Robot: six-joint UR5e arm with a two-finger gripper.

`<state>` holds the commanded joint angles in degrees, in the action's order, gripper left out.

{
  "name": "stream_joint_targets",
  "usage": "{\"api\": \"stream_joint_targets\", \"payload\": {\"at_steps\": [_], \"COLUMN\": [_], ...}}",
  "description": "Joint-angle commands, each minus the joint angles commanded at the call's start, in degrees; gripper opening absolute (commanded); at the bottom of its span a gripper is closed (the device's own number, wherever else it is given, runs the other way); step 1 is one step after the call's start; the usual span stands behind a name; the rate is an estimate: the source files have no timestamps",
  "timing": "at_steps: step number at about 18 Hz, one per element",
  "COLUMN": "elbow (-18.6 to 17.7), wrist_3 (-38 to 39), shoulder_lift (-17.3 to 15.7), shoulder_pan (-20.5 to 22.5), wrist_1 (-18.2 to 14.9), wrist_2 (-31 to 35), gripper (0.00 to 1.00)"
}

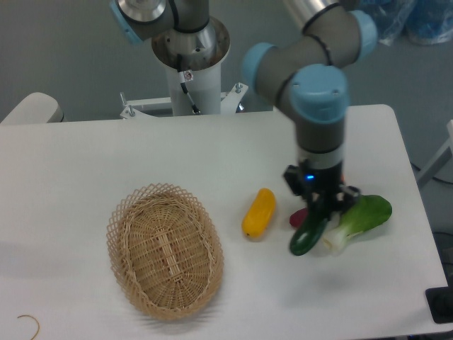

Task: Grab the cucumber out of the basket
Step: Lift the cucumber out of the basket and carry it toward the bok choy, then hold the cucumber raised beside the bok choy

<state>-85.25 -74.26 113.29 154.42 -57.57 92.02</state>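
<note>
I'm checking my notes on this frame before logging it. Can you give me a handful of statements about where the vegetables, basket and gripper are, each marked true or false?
1. The basket holds no vegetables. True.
2. The cucumber lies inside the basket. False: it is right of the basket, at the gripper.
3. The yellow vegetable lies on the table between basket and cucumber. True.
4. The bok choy is left of the basket. False: it is far right, beside the cucumber.
5. The gripper hangs over the basket. False: it is at the cucumber.

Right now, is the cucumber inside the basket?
No, the cucumber is at the tool, far right of the basket.
</note>
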Motion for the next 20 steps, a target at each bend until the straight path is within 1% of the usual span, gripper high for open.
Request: {"api": "stream_joint_targets", "payload": {"at_steps": [4,20], "elbow": [0.18,0.44], "wrist_3": [-0.27,0.0], "shoulder_lift": [0.88,0.44], "shoulder_pan": [0.27,0.27], "wrist_1": [0.35,0.62], "wrist_2": [-0.17,-1.41], "gripper": [0.21,0.22]}}
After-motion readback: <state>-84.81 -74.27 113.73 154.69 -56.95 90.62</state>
